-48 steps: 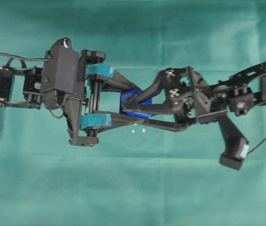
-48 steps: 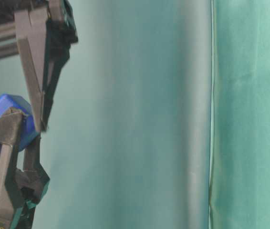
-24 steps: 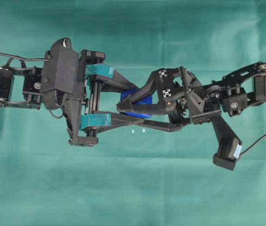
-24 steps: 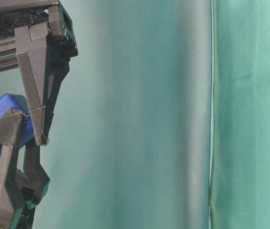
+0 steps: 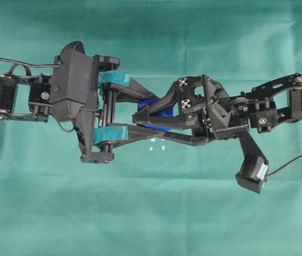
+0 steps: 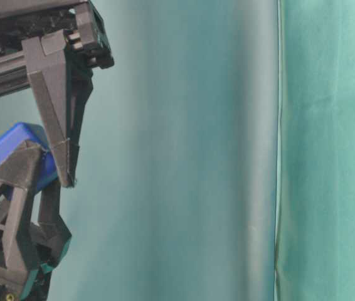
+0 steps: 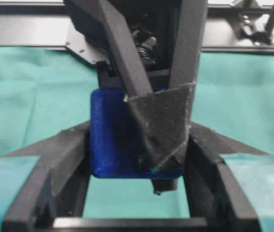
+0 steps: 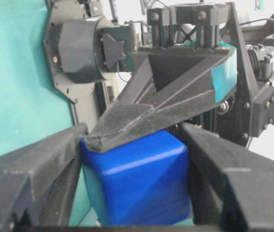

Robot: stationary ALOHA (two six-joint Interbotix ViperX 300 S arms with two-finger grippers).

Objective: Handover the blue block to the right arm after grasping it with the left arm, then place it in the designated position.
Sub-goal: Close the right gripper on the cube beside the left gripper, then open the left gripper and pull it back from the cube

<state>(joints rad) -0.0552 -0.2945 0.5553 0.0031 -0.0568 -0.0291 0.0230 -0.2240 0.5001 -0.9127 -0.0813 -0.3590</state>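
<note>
Right now the blue block [image 8: 137, 181] sits between my two grippers in mid-air, above the green cloth [image 5: 156, 213]. In my right wrist view it fills the space between my right fingers [image 8: 35, 169], which press on its two sides, so my right gripper [image 5: 143, 118] is pinching the block. One teal-banded finger of my left gripper [image 5: 140, 113] lies across its top edge in that view. In my left wrist view the block [image 7: 113, 140] is set between my left fingers [image 7: 54, 154], and a right finger crosses in front of it; I cannot tell for sure whether my left fingers press on the block or only flank it.

From overhead, my left arm [image 5: 76, 96] comes in from the left and my right arm [image 5: 220, 109] from the right, and their fingers interlace around the block near the middle of the cloth. Just below the fingers, the tiny white marks of the designated position [image 5: 157, 144] show on the cloth.

Beyond that, the cloth is bare and lightly creased on every side of the arms. At table level a green backdrop [image 6: 328, 150] hangs behind, with a vertical seam, well apart from the block [image 6: 11, 150].
</note>
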